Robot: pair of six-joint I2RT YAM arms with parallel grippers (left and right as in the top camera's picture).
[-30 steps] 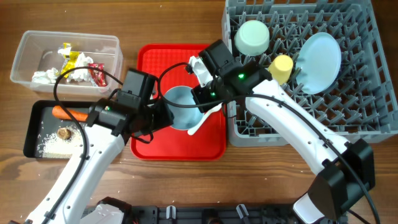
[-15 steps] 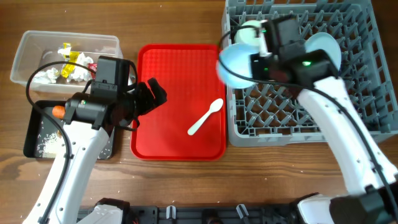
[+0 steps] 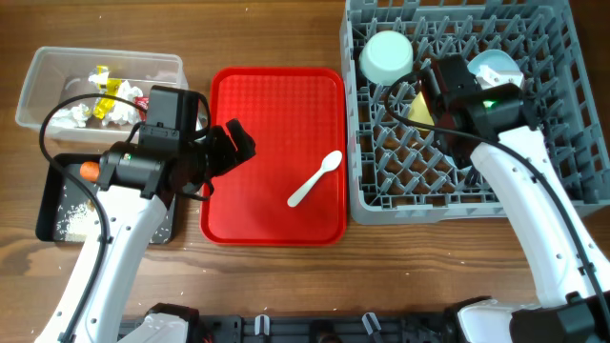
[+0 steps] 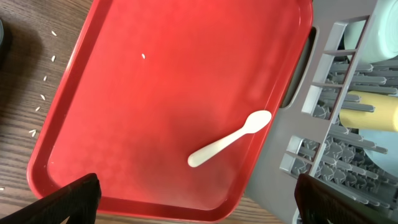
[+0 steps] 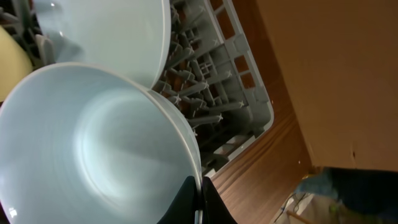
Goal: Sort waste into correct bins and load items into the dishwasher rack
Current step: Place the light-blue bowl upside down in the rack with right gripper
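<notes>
Pinching the pale-blue round bowl [image 5: 93, 149] by its rim with my right pincer [image 5: 198, 198], I am hovering over the grey pegged plastic dishwasher rack [image 3: 562, 181] at upper right. A tilted release risks knocking the pale-blue plate [image 5: 99, 31]. My left pincer [image 3: 233, 145] is hanging spread near the white plastic spoon [image 3: 316, 178], centre frame.

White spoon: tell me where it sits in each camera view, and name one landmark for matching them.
Overhead: white spoon on the right half of the red tray, near the grey rack.
Left wrist: just right of centre, on the tray.
Right wrist: not in it.
Shared landmark: the grey rack.
</notes>
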